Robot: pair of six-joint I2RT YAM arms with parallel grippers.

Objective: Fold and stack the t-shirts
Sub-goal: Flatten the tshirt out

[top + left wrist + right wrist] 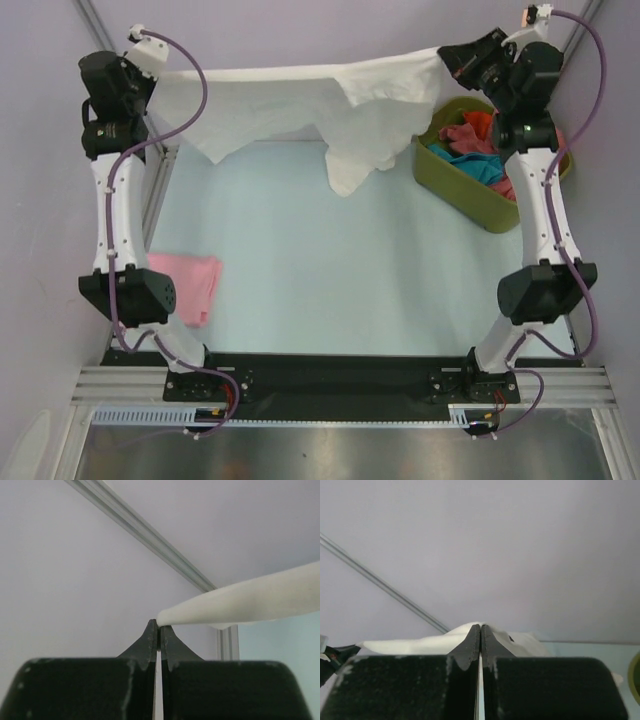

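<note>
A large white t-shirt point(300, 105) hangs stretched between my two grippers at the far side of the table, above its surface. My left gripper point(158, 80) is shut on its left corner. In the left wrist view, the cloth point(250, 602) runs off to the right from my pinched left gripper point(159, 626). My right gripper point(447, 55) is shut on the right corner. In the right wrist view, white cloth point(420, 642) bunches behind the closed right gripper point(480, 627). A folded light pink t-shirt point(190, 282) lies at the near left. Teal, rose-red and orange t-shirts point(475, 150) lie in the tub.
An olive-green plastic tub point(470, 190) stands at the far right, partly under my right arm. The pale blue table point(330, 270) is walled by lilac panels. Aluminium rails run along the left side and the near edge.
</note>
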